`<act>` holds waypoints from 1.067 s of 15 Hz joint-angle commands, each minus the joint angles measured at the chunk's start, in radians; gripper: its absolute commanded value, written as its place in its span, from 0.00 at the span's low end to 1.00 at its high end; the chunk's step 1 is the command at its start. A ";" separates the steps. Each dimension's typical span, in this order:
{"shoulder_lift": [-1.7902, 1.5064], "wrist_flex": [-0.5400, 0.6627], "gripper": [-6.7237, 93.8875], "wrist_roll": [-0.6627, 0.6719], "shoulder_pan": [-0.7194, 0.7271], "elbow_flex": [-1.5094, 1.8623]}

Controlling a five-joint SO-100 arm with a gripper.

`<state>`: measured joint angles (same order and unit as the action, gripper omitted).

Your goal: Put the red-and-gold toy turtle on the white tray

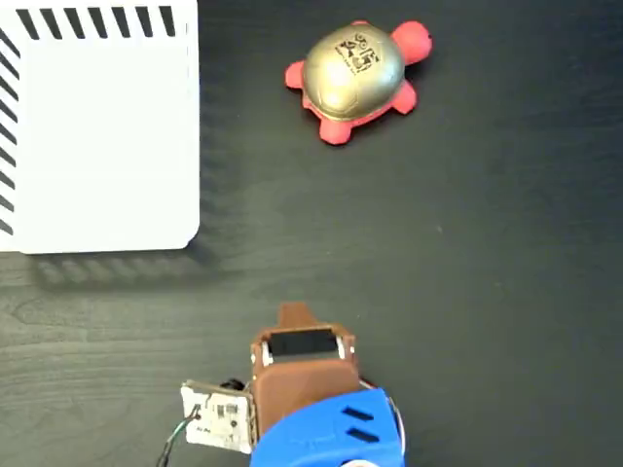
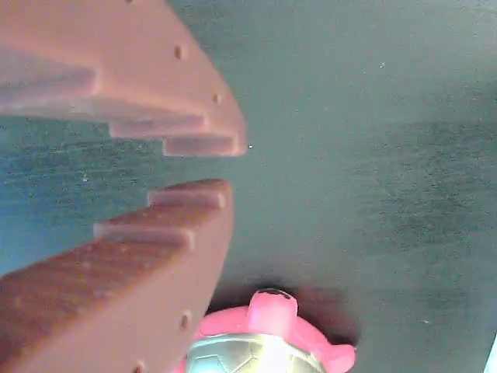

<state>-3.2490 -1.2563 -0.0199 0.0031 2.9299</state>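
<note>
Brown stepped fingers (image 2: 194,198) fill the wrist view's left side, blurred by nearness, their tips a narrow gap apart and empty; the gripper (image 2: 225,167) hangs over dark table (image 2: 373,116). Red-and-gold toy turtle (image 2: 268,342): cut off by that view's lower edge, part hidden behind the lower finger, outside the jaws; the fixed view alone shows it whole (image 1: 355,80), well ahead of the arm with bare table between. White tray (image 1: 107,146): seen mainly there, off to the jaws' left, cropped at the top and left edges, apart from the turtle.
</note>
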 commanded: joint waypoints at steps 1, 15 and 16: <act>-0.002 -0.002 0.07 -0.008 0.008 -0.009; 1.072 0.038 0.07 0.311 -0.067 -0.871; 1.163 0.031 0.07 0.350 -0.097 -0.968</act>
<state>-2.2166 -1.1934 0.2516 -0.0445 2.2013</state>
